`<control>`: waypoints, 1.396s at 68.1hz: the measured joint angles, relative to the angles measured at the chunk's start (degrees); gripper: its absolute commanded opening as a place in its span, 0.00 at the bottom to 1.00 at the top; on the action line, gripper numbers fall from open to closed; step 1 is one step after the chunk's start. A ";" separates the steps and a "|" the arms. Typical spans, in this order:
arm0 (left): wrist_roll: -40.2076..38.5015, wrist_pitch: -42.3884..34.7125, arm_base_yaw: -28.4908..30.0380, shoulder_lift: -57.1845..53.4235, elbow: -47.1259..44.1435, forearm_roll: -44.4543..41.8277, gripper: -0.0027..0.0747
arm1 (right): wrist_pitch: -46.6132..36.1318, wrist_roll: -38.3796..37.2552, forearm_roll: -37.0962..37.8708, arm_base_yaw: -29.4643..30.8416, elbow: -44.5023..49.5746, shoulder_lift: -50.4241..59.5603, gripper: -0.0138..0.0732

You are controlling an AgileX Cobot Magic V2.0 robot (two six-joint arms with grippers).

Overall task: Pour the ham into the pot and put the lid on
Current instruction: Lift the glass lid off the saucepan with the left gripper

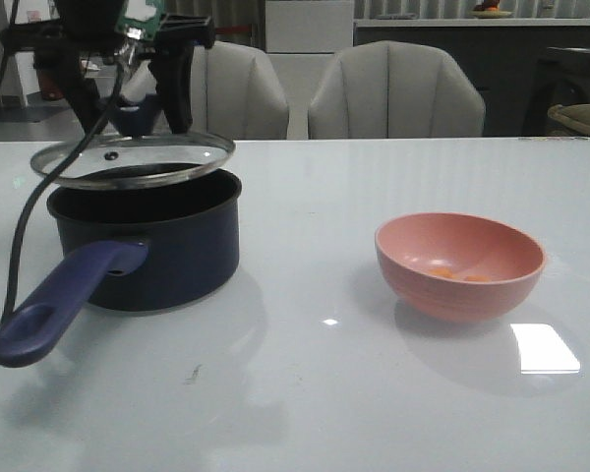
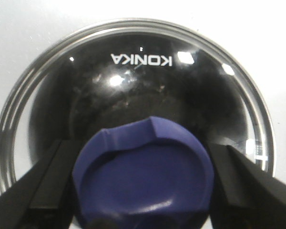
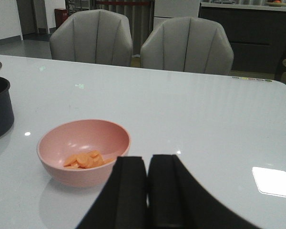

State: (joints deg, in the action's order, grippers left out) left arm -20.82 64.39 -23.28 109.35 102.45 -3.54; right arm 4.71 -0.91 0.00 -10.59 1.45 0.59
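Left gripper [image 2: 143, 191] jaws clamped on blue knob [image 2: 144, 174] of glass lid [image 1: 133, 159], upper left of front frame. Lid tilted, hanging just above dark navy saucepan [image 1: 147, 246], not seated. Ham slices [image 3: 86, 160] sitting in pink bowl [image 1: 460, 265], right of centre on white bench [image 1: 305, 393], well apart from saucepan. Right gripper [image 3: 148, 191] jaws nearly together, holding nothing, near bowl.

**Pale dining room behind a glossy table**

A glossy white table [image 1: 374, 393] mirrors a bright square of light [image 1: 545, 349]. Behind it stand two grey padded chairs [image 1: 395, 90] with ribbed backs. Farther back, a dark cabinet [image 3: 248, 40] carries a pale countertop, and white panelling [image 1: 309, 25] lines the wall.
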 measured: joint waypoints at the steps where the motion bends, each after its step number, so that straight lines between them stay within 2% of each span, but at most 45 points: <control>1: 0.00 -0.02 0.00 -0.18 0.00 -0.13 0.46 | 0.00 0.00 0.00 0.00 0.00 0.00 0.34; 15: 2.72 3.87 0.55 -5.06 0.00 -5.87 0.46 | 0.00 0.00 0.00 0.00 0.00 0.00 0.34; 28: 6.43 4.89 7.20 -9.51 -3.57 -7.93 0.46 | 0.00 0.00 0.00 0.00 0.00 0.00 0.34; 47: 15.51 -6.00 23.42 -15.77 -20.61 0.89 0.46 | 0.00 0.00 0.00 0.00 0.00 0.00 0.34; 57: 18.04 -13.26 28.83 -15.93 -29.31 1.75 0.46 | 0.00 0.00 0.00 0.00 0.00 0.00 0.34; 71: 18.99 -22.11 30.03 -15.68 -38.79 2.95 0.46 | 0.00 0.00 0.00 0.00 0.00 0.00 0.34; 95: 19.96 -25.44 29.76 -10.12 -40.15 6.31 0.47 | 0.00 0.00 0.00 0.00 0.00 0.00 0.34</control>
State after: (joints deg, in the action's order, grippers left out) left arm -0.86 38.95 6.48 99.24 62.29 2.78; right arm 4.71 -0.91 0.00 -10.59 1.45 0.59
